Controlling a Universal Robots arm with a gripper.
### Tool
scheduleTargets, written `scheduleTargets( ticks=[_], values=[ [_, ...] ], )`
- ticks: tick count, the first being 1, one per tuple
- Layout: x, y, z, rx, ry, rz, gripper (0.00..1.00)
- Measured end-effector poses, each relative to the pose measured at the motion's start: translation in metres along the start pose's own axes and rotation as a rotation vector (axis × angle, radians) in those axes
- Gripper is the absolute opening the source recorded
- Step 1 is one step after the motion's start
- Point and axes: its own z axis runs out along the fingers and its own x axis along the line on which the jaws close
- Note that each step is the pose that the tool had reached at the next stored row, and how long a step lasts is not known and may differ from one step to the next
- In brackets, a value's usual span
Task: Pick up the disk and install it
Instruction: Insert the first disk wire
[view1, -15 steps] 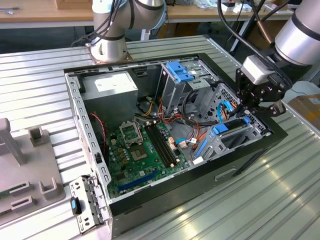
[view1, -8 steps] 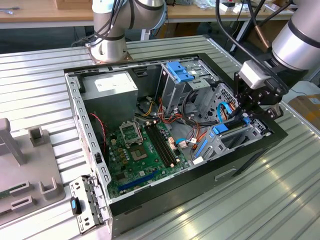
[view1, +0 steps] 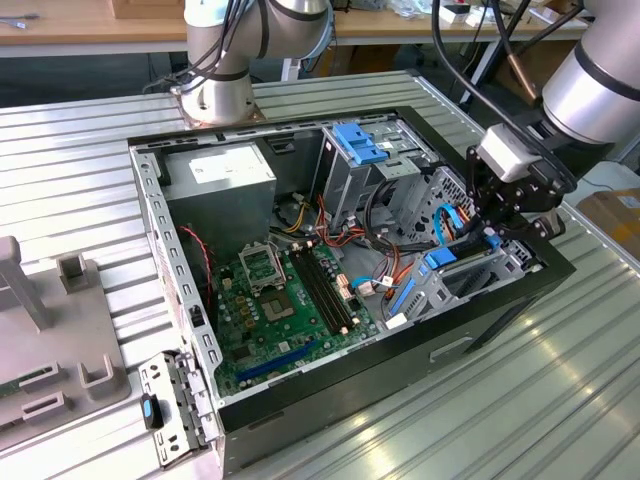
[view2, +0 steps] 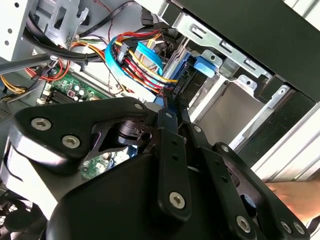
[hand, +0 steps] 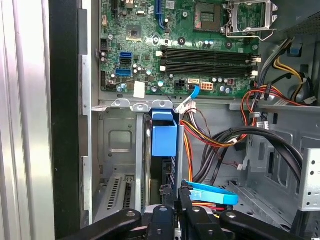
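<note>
One disk (hand: 165, 172) is seen standing on edge in the front drive bay of one open computer case (view1: 400, 370). The disk's blue rail (hand: 164, 137) faces up out of the bay in the first wrist view, and its dark edge lies just below that rail. In the second wrist view the disk (view2: 186, 75) is seen beside a bundle of coloured cables.

One pincer (hand: 173, 192) is set over the bay, and its two fingers are closed in on the disk's narrow end, one on each face. In the exterior view the pincer (view1: 497, 228) is placed at the case corner on the exterior view's right.

One blue flat cable (hand: 210, 192) is routed just beside the fingers. One motherboard (hand: 190, 30) with one processor socket (hand: 247, 17) is mounted on the case floor. One grey power-supply box (view1: 220, 185) is fitted in the far corner. The case is laid on one ribbed metal worktop (view1: 560, 400).
</note>
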Motion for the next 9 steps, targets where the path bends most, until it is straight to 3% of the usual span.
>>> scheduleTargets(
  ticks=[3,9],
  values=[
    [0.0007,-0.0001,0.0002,-0.0003,0.0036,-0.003,0.16],
    [0.0014,-0.0007,0.0031,-0.0002,0.0038,-0.002,0.16]
  ],
)
